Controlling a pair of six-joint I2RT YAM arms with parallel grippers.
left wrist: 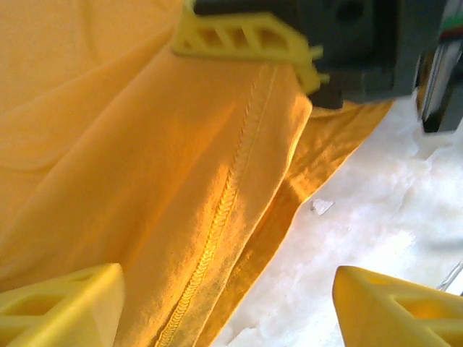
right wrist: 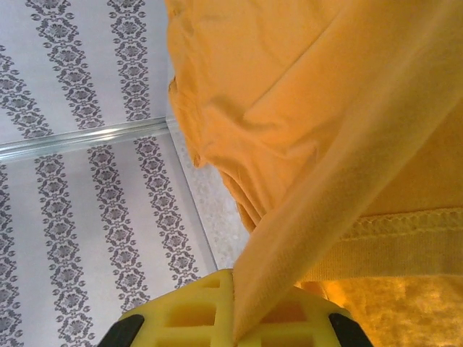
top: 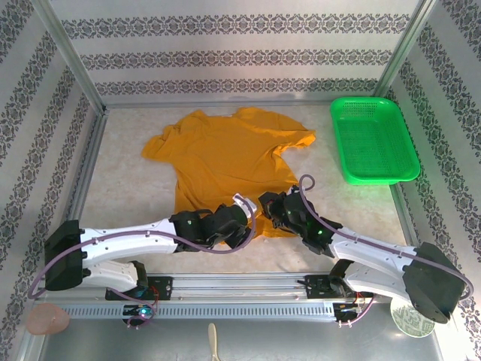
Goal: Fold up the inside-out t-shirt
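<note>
The inside-out t-shirt (top: 225,150) is mustard-orange and lies spread on the pale table, collar toward the back wall. Both grippers meet at its near hem. My left gripper (top: 242,224) stands open; its yellow fingertips (left wrist: 65,307) straddle the stitched hem (left wrist: 217,231), one over the cloth and one over bare table, apart from the fabric. My right gripper (top: 272,210) is shut on a fold of the shirt's hem, and the cloth (right wrist: 304,108) rises taut from between its yellow fingers (right wrist: 181,314). One right finger (left wrist: 239,40) shows at the top of the left wrist view, on the shirt's edge.
A green plastic basket (top: 373,139) sits at the back right of the table. Patterned walls and a metal frame rail (top: 90,162) bound the table on the left, back and right. The arm bases stand along the near rail (top: 240,284).
</note>
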